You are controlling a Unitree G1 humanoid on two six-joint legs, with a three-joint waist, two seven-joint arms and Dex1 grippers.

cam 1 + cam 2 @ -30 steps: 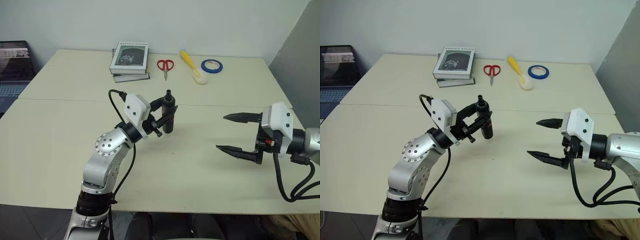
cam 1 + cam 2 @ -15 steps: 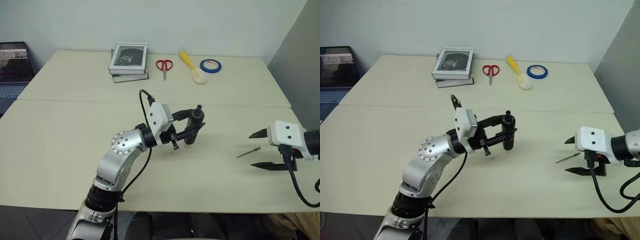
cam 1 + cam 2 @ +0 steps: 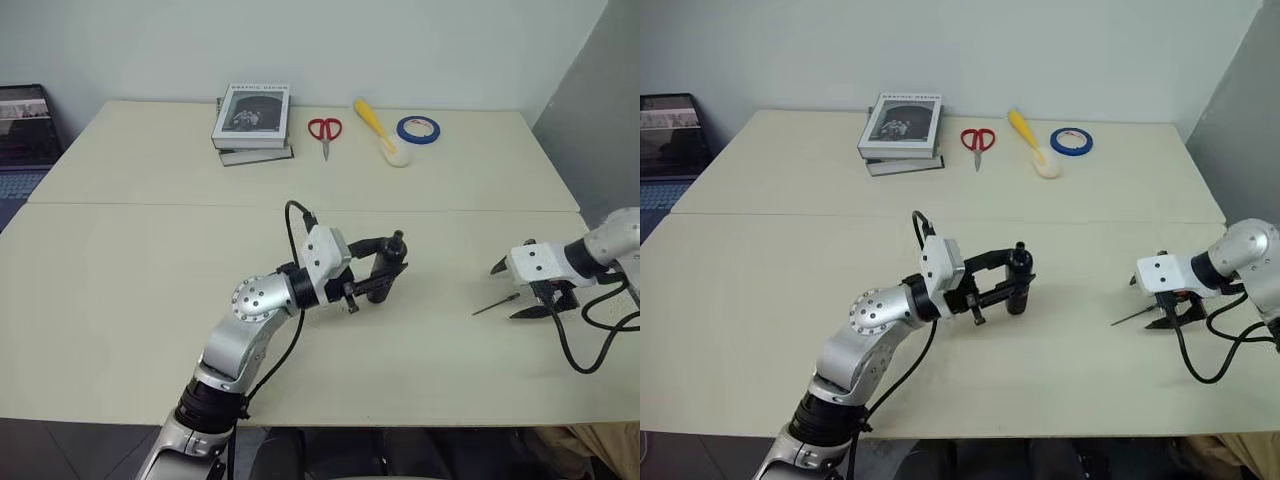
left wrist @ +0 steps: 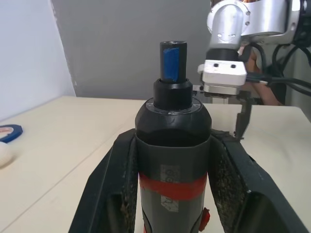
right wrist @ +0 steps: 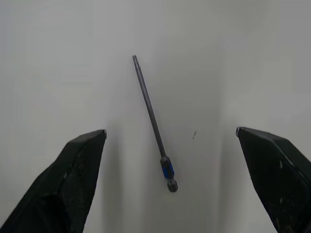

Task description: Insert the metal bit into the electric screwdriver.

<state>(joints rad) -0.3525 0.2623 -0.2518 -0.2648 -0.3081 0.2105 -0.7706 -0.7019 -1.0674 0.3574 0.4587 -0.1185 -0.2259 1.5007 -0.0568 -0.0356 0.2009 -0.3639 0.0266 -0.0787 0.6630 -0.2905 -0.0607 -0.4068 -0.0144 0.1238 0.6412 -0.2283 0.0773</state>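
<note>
The electric screwdriver [image 3: 383, 279], black with a red band and a bluish tip, stands nearly upright just above the middle of the table. My left gripper [image 3: 378, 272] is shut on its body; the left wrist view shows the barrel [image 4: 172, 160] clamped between both fingers. The metal bit [image 3: 496, 304], a thin grey rod, lies flat on the table at the right. My right gripper [image 3: 507, 292] points down over it, open. In the right wrist view the bit [image 5: 151, 119] lies between the spread fingertips, apart from both.
At the table's far side lie stacked books [image 3: 250, 122], red scissors [image 3: 324, 131], a yellow-handled brush [image 3: 380, 130] and a blue tape roll [image 3: 417, 129]. A laptop [image 3: 22, 130] sits beyond the left edge. A grey partition [image 3: 595, 110] borders the right side.
My left gripper carried the screwdriver rightward toward the table's middle. My right gripper swung out to the right, dropped and tipped downward over the bit, staying open.
</note>
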